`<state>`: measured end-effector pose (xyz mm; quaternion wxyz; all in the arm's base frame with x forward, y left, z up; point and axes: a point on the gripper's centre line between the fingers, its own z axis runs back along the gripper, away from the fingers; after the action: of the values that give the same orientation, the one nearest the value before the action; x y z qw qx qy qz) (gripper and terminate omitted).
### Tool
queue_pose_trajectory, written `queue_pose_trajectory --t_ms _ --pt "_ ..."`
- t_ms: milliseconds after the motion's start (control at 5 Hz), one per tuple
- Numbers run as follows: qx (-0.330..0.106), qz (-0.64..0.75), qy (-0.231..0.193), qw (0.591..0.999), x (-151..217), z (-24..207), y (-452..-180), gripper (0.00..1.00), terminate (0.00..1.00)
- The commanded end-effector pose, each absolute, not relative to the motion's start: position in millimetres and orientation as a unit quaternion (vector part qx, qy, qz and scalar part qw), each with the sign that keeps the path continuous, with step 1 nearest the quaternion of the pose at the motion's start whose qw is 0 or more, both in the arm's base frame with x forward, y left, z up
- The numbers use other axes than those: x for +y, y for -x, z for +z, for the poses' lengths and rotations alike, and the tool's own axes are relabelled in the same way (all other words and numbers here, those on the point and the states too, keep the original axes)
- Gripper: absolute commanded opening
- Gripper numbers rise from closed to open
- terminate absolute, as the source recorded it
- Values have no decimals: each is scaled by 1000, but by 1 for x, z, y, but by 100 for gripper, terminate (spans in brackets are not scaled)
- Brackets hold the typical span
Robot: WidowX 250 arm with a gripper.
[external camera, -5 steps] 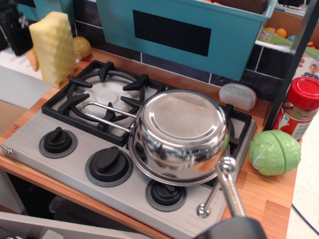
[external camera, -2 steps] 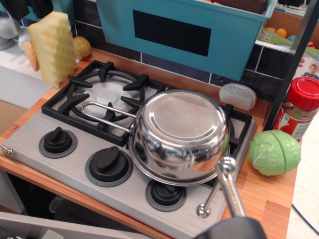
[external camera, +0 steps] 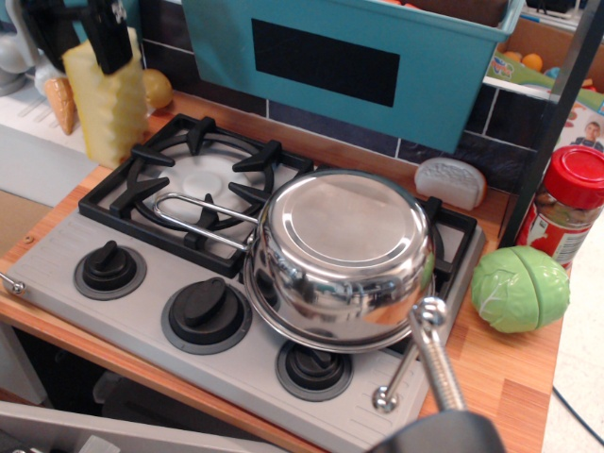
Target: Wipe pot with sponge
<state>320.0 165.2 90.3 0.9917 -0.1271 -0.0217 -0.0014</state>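
Right now my claw [external camera: 83, 33] sits at the far left, its dark fingers [external camera: 111, 38] straddling the top of the sponge [external camera: 109, 104]. They look close against the foam, but I cannot tell whether they have actually closed on it. The sponge stands upright on the tabletop [external camera: 514, 377], just beyond the far left corner of the stove [external camera: 113, 236], and that posture gives me a tall, narrow top to pinch from above. The pot [external camera: 344, 255] lies upside down on the right side of the stove, flat shiny base facing up and its wire handle [external camera: 198, 217] reaching left over the burner grate. Turned over like that, it offers a broad, open surface for wiping. Sponge and pot are well apart, so I judge the wiping has not begun; the grasp comes first. A green cabbage [external camera: 521, 288] rests on the tabletop to the right of the pot, clear of my likely path.
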Motion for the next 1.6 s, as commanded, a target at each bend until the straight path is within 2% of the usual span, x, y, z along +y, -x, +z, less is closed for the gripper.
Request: queue_pose_trajectory --t_ms 0,200,400,600,1000,1400 --pt "-54 1 76 996 170 99 -326 100 0" --pt "-69 10 59 996 170 89 -328 0 0" --pt "-74 11 60 995 169 91 -326 0 0" --pt "-96 22 76 992 160 105 -321 0 0" --pt "-149 -1 136 979 123 163 -293 0 0" --pt "-120 -2 148 982 59 186 -295 0 0"
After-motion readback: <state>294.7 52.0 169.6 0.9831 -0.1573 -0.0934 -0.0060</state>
